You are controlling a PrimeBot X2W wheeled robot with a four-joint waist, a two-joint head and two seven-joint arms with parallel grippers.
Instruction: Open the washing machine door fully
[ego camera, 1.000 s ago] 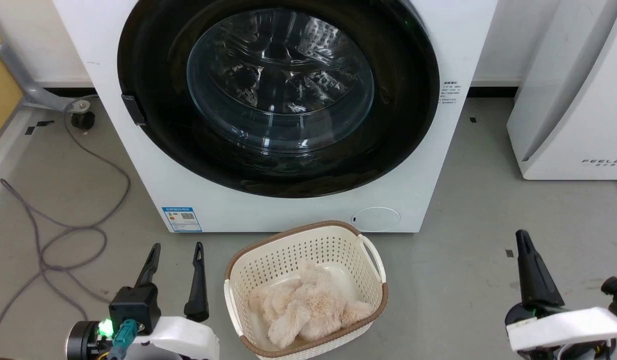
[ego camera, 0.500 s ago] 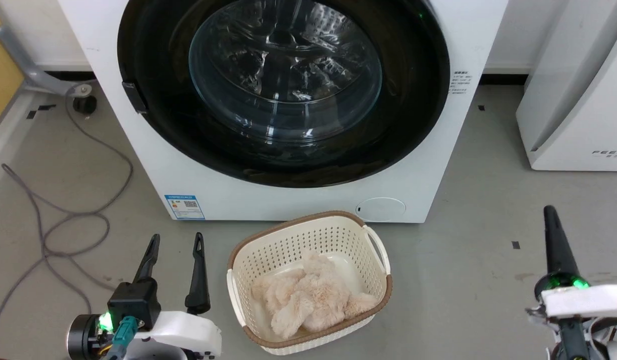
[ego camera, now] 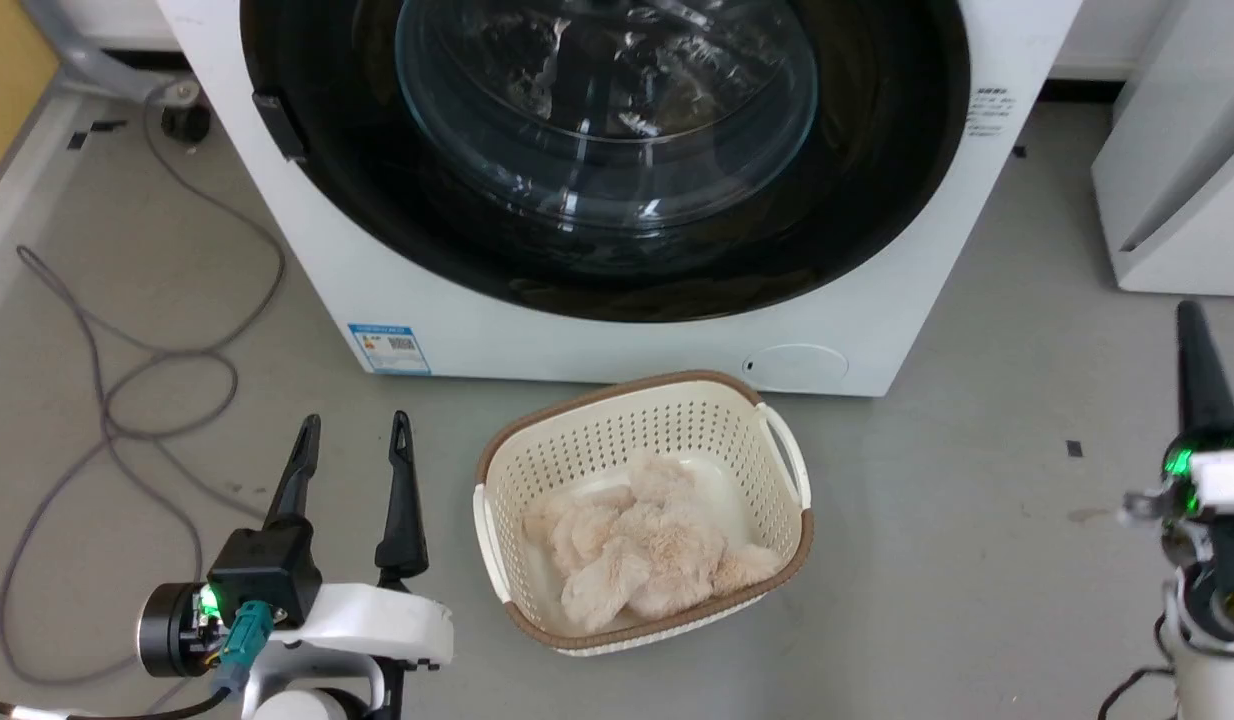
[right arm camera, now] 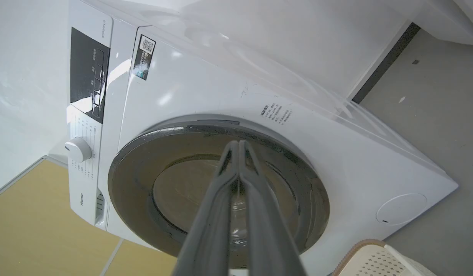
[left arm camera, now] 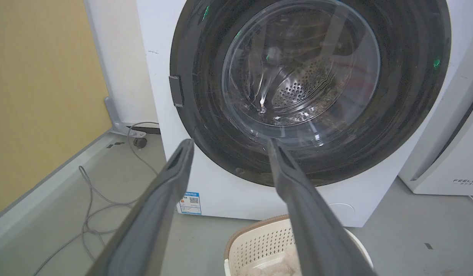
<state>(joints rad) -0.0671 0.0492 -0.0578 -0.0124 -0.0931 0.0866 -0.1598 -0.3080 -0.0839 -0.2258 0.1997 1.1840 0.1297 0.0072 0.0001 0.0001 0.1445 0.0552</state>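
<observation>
Washing machine door [ego camera: 607, 150], flush and upright, face toward the basket [ego camera: 627, 440].

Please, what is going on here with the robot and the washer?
A two-armed robot faces the washing machine, which it should open. The washing machine door looks closed, and neither tool touches it. The left tool hangs open, low on the left; the right tool is shut and points toward the door. A basket holding a fluffy cream cloth stands on the floor before the machine.
</observation>
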